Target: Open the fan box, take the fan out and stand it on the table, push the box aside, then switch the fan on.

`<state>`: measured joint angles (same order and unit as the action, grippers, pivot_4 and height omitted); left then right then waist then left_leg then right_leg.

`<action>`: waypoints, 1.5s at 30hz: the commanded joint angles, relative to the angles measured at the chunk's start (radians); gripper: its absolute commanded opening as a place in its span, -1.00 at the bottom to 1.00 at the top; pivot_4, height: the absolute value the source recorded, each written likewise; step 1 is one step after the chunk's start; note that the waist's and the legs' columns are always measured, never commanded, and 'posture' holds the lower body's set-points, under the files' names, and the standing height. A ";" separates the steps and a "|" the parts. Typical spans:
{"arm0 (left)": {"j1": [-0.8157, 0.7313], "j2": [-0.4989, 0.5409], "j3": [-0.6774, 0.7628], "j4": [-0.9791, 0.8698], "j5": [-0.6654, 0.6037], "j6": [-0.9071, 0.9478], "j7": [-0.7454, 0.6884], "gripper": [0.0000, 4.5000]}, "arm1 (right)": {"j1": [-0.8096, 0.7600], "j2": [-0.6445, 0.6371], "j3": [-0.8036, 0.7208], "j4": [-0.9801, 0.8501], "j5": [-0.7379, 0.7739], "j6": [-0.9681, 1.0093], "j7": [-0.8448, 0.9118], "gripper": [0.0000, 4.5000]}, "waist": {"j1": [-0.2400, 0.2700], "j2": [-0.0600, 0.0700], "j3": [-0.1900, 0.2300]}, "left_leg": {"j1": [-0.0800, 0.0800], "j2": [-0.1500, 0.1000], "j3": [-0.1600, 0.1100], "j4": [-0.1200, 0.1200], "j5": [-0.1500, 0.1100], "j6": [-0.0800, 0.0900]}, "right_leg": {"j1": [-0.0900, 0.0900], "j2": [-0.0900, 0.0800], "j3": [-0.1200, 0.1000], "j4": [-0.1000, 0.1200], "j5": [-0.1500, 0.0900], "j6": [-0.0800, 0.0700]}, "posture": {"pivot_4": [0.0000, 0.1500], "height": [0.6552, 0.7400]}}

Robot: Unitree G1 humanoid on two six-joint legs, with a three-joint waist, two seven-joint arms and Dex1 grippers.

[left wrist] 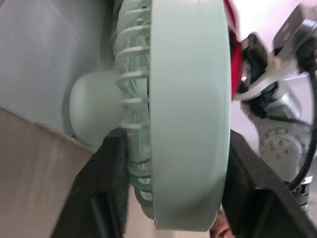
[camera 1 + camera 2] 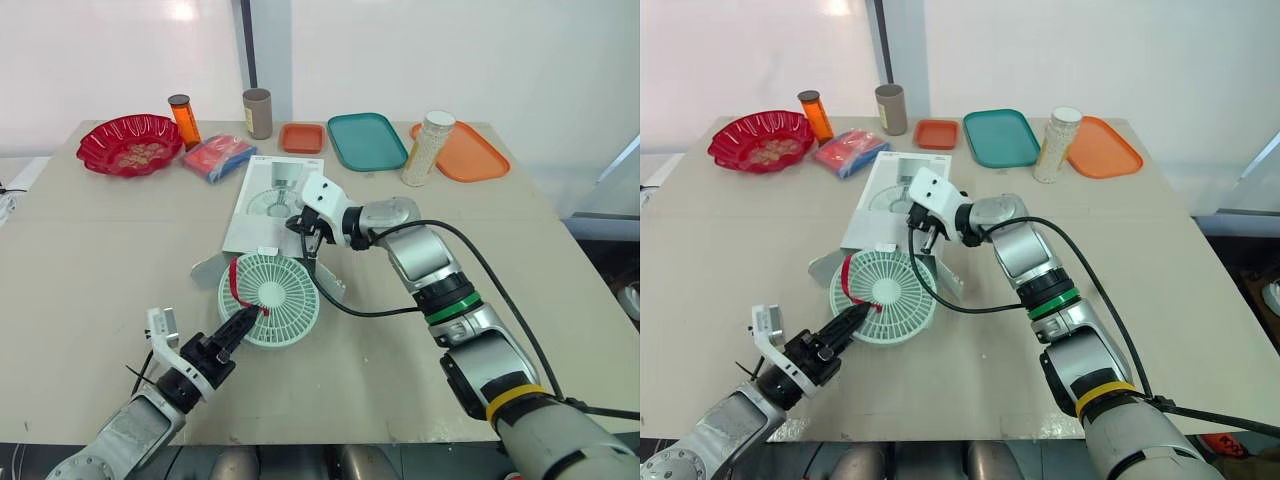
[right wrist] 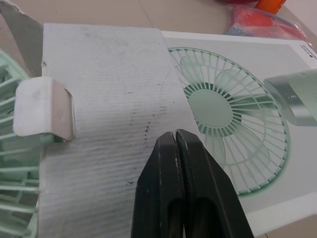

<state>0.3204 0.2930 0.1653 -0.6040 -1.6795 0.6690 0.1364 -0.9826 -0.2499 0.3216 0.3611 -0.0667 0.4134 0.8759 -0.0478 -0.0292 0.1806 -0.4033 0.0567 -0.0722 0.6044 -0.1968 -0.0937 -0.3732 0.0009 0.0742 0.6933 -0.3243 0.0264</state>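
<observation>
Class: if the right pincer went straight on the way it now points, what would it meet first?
Most likely the grey corrugated cardboard flap of the white fan box, just ahead of the shut right pincer; the gap is unclear.

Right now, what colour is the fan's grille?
Pale mint green; the fan shows best in the left eye view.

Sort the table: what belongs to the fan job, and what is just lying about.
Job: fan, fan box, left gripper on the fan, right gripper at the box.
Lying about: red bowl, orange bottle, brown canister, red-and-blue packet, small orange tray, teal tray, large orange tray, tall jar.
</observation>
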 commanded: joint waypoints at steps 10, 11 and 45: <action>0.051 -0.001 0.074 -0.047 0.019 -0.132 -0.028 0.98 | -0.032 0.014 0.015 0.036 -0.008 -0.028 0.015 -1.00 | 0.000 0.000 0.000 | 0.000 0.000 0.000 -0.001 0.000 0.000 | 0.000 0.000 0.000 -0.001 0.000 0.000 | 1.00 1.00; 0.047 0.010 0.074 -0.039 0.030 -0.130 -0.022 0.98 | -0.032 0.015 0.015 0.038 -0.009 -0.030 0.016 -1.00 | 0.000 0.000 0.000 | 0.000 0.000 0.000 -0.001 0.000 0.000 | 0.000 0.000 0.000 -0.001 0.000 0.000 | 1.00 1.00; -0.043 0.063 0.095 0.121 -0.027 -0.014 -0.053 -0.08 | -0.014 0.016 0.010 0.015 -0.013 -0.017 -0.003 -1.00 | -0.001 0.000 0.000 | 0.000 0.001 0.000 -0.002 0.000 0.000 | 0.000 0.000 0.000 -0.002 0.001 0.000 | 1.00 1.00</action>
<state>0.2494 0.3598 0.2372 -0.4635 -1.6987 0.6677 0.0600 -0.9965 -0.2341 0.3245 0.3877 -0.0769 0.3946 0.8699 -0.0486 -0.0290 0.1807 -0.4032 0.0577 -0.0721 0.6029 -0.1966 -0.0940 -0.3731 0.0012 0.0742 0.6914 -0.3237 0.0261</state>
